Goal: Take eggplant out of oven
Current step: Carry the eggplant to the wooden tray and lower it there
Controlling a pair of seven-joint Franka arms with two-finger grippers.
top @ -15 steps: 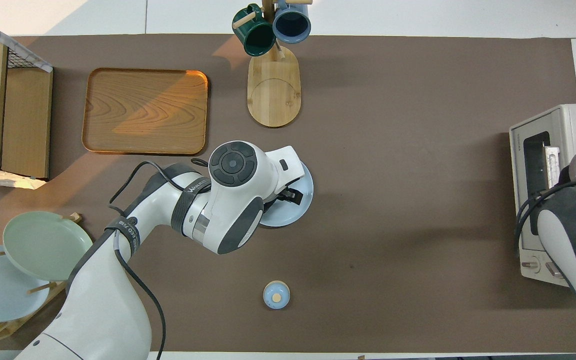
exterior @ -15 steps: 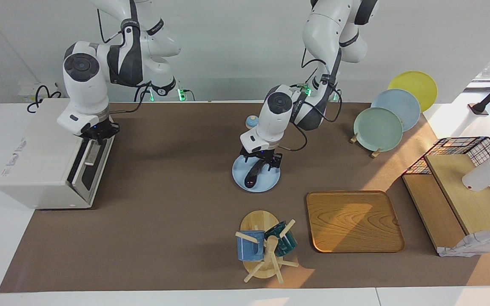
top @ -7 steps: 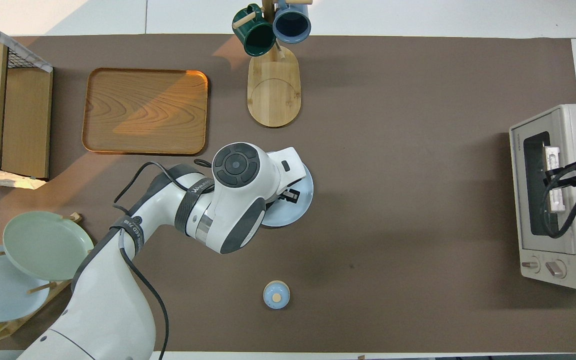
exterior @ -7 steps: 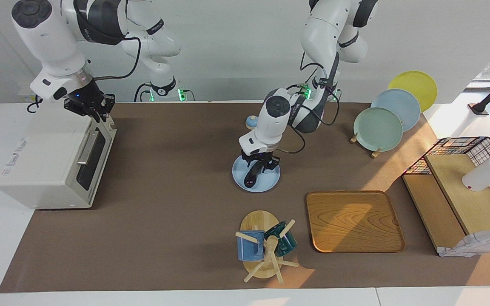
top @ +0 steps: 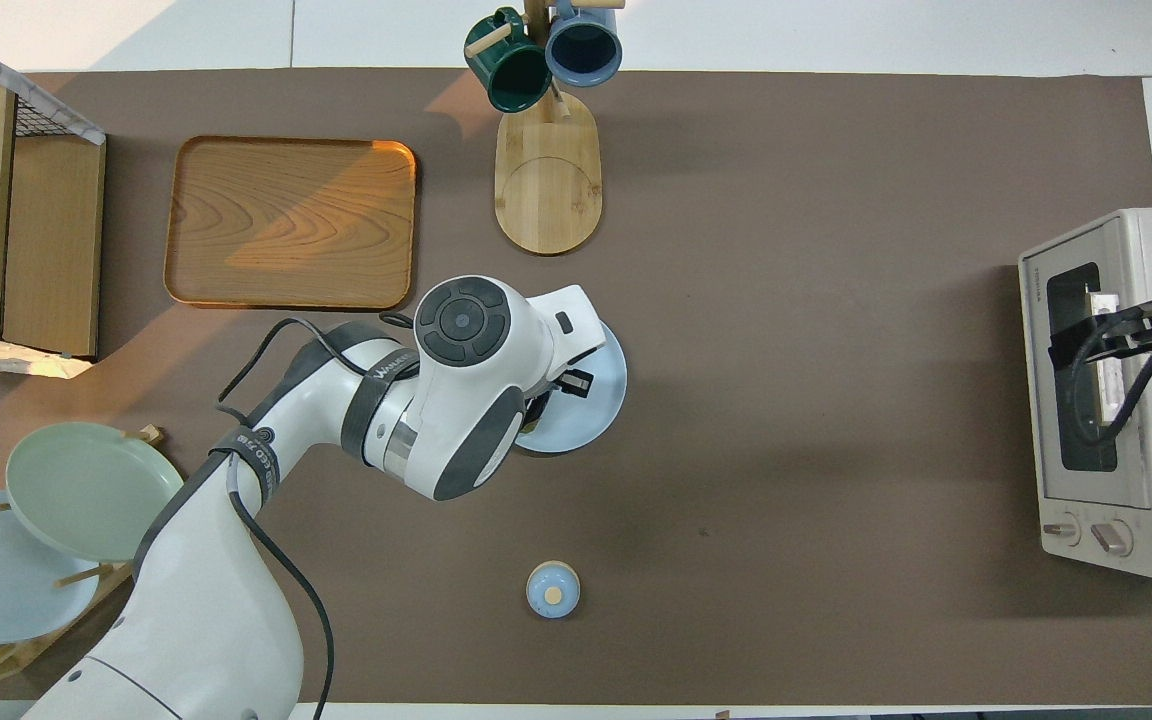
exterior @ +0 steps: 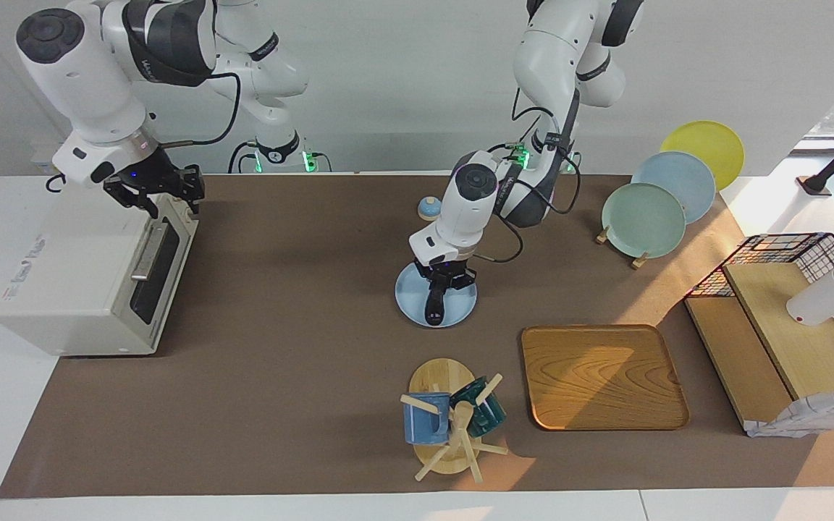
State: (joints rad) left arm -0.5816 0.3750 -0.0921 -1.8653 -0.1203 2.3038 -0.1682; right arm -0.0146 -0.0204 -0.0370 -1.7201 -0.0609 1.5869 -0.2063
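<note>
The dark purple eggplant [exterior: 433,307] lies on a light blue plate [exterior: 406,300] in the middle of the table. My left gripper [exterior: 447,284] is down on the plate and shut on the eggplant's end nearer the robots. In the overhead view the left arm hides the eggplant and only the plate's rim [top: 601,400] shows. The cream oven [exterior: 62,289] stands at the right arm's end of the table with its glass door closed; it also shows in the overhead view [top: 1136,520]. My right gripper [exterior: 160,199] hangs open and empty over the oven's top front edge.
A mug rack [exterior: 449,420] with two mugs and a wooden tray [exterior: 601,376] lie farther from the robots than the plate. A rack of plates [exterior: 643,219] and a wire shelf [exterior: 786,318] stand at the left arm's end. A small blue lid [exterior: 428,208] sits near the robots.
The oven door went from partly open to closed as my right gripper rose from it to above the oven's top edge. My left gripper turned, and the eggplant swung round on the plate.
</note>
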